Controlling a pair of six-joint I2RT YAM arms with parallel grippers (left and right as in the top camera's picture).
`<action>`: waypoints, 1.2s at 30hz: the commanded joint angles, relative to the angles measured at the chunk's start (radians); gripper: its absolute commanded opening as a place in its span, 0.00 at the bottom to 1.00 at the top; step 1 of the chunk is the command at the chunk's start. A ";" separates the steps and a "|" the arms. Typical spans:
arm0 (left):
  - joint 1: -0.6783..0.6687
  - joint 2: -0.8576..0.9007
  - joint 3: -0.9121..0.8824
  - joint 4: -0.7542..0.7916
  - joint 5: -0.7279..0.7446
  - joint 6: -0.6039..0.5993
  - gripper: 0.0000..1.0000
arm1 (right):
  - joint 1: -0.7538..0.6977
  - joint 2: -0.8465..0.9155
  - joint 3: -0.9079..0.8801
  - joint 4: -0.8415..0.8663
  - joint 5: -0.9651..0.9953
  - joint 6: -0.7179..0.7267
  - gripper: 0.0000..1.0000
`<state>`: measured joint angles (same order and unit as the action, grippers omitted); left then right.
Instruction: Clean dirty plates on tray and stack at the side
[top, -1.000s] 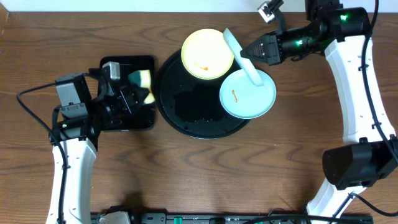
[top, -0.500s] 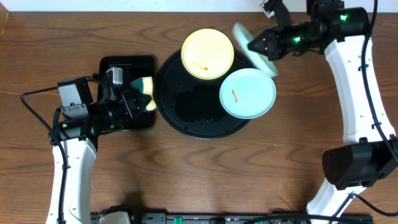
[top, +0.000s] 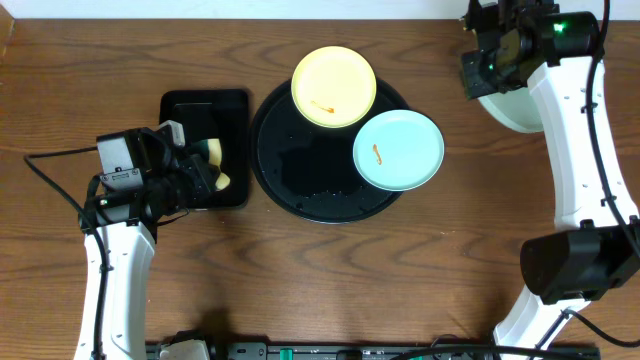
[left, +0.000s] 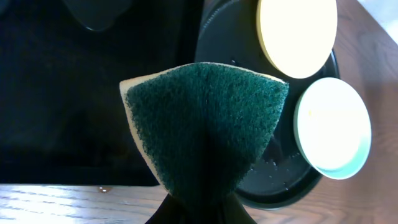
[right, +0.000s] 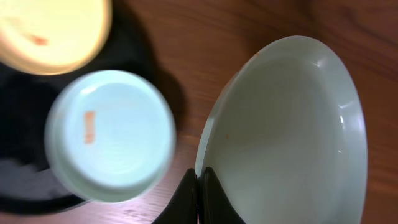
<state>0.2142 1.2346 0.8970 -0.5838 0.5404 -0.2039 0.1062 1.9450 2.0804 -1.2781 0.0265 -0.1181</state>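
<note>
My right gripper (right: 199, 177) is shut on the rim of a pale mint-green plate (right: 286, 137), held at the far right over the bare table (top: 510, 105). A second mint-green plate (top: 398, 150) with an orange smear and a pale yellow plate (top: 333, 86) with an orange smear rest on the large round black tray (top: 310, 170). Both also show in the right wrist view: the mint plate (right: 112, 134) and the yellow plate (right: 53, 31). My left gripper (left: 202, 199) is shut on a green and yellow sponge (left: 205, 137) over the rectangular tray.
A small rectangular black tray (top: 205, 110) lies left of the round tray. Brown wooden table (top: 330, 280) surrounds everything.
My right gripper carried the mint-green plate from over the round tray to the far right of the table. My left gripper drew back leftwards with the sponge.
</note>
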 joint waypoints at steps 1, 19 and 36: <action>0.003 0.000 0.008 -0.006 -0.055 0.020 0.08 | -0.017 0.046 -0.019 0.007 0.153 0.041 0.01; 0.003 0.000 0.008 -0.007 -0.063 0.020 0.08 | -0.184 0.109 -0.417 0.381 0.126 0.080 0.01; 0.003 0.000 0.008 -0.013 -0.063 0.020 0.08 | -0.178 0.108 -0.378 0.309 -0.272 0.075 0.64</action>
<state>0.2142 1.2346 0.8970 -0.5949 0.4866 -0.2039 -0.0746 2.0556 1.6802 -0.9569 -0.0940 -0.0444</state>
